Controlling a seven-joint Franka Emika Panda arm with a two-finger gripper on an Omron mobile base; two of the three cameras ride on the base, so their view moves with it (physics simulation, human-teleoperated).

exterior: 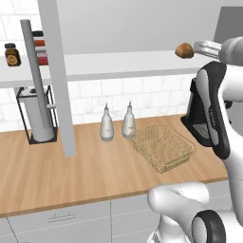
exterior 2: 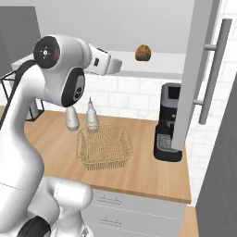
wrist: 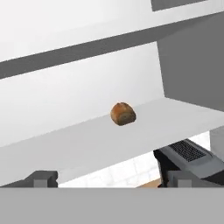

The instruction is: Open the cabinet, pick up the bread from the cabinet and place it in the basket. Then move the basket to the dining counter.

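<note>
Bread on cabinet shelf; gripper wide, fingertips cropped.

The white arm rises from its base at the lower right of the left base view, folds at a dark elbow joint and reaches up and forward at about shoulder height. In the right base view the big round joint sits high on the left, with the wrist section extending level to the right from it. The gripper points ahead, roughly horizontal. Its two dark fingertips stand far apart at the bottom of the hand view, jaws spread wide, nothing between them, touching nothing.
</note>
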